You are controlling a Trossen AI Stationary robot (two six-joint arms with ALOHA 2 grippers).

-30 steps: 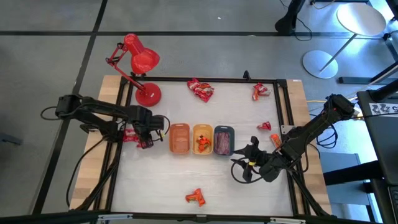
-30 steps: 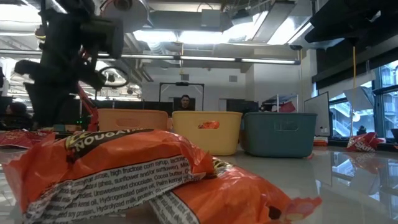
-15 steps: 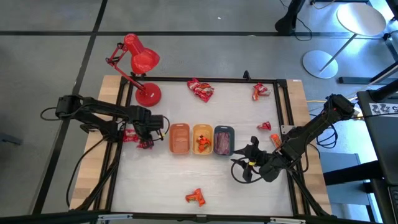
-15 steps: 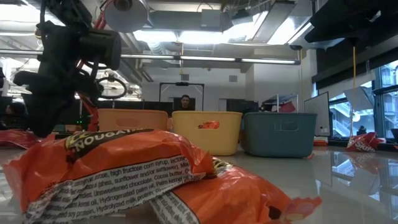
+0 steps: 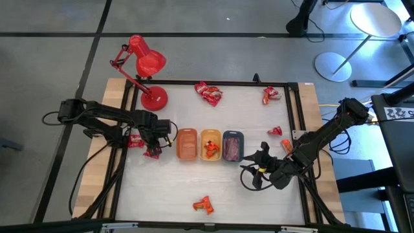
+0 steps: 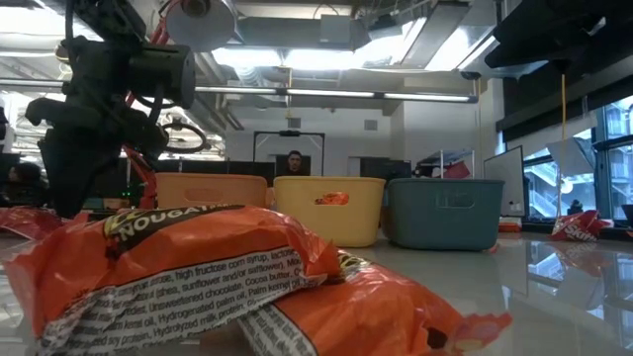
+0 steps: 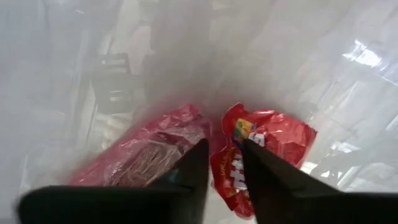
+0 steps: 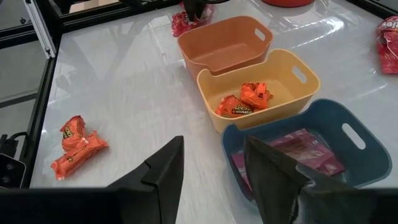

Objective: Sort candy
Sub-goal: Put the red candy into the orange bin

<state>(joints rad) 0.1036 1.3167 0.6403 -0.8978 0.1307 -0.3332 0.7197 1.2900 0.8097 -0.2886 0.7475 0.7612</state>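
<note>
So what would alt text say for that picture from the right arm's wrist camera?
Three small trays sit in a row on a white table: an empty orange tray, a yellow tray holding orange candy, and a blue-grey tray holding pink candy. The right gripper hangs open nearby.

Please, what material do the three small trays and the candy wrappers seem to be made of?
The orange tray, yellow tray and blue-grey tray look like moulded plastic with a matte finish: even colour, rounded rims, cut-out handles. The candy wrappers look like thin glossy plastic film, probably foil-lined: they are crinkled, printed, and catch the light.
</note>
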